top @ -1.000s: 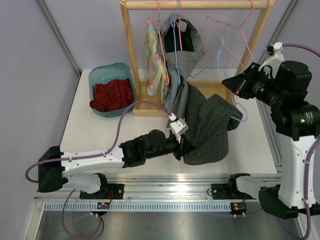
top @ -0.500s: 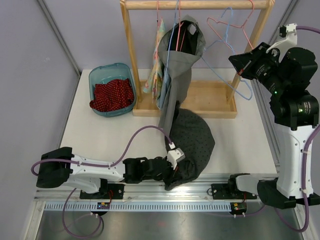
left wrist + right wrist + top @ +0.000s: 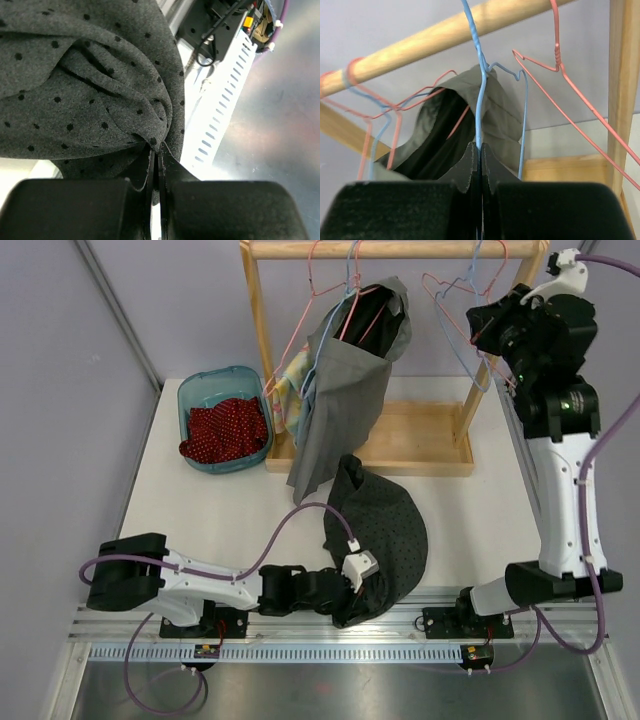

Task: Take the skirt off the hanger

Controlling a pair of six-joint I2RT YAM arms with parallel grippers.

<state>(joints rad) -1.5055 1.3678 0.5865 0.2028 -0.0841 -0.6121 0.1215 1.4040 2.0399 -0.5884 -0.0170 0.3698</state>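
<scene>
Skirt (image 3: 388, 530) we are pinching in our left jaws, blue hanger (image 3: 480, 110) in our right jaws; teal bin (image 3: 205, 390) holding red cloth (image 3: 225, 430).

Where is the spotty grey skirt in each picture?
Top external: the spotty grey skirt is low in the middle, pinched by the left gripper.
Left wrist: it fills the upper left, pinched in the shut jaws.
Right wrist: not in it; the right gripper is shut on a blue hanger.
Shared landmarks: the slotted white rail links top and left wrist; the wooden bar links top and right wrist.
</scene>
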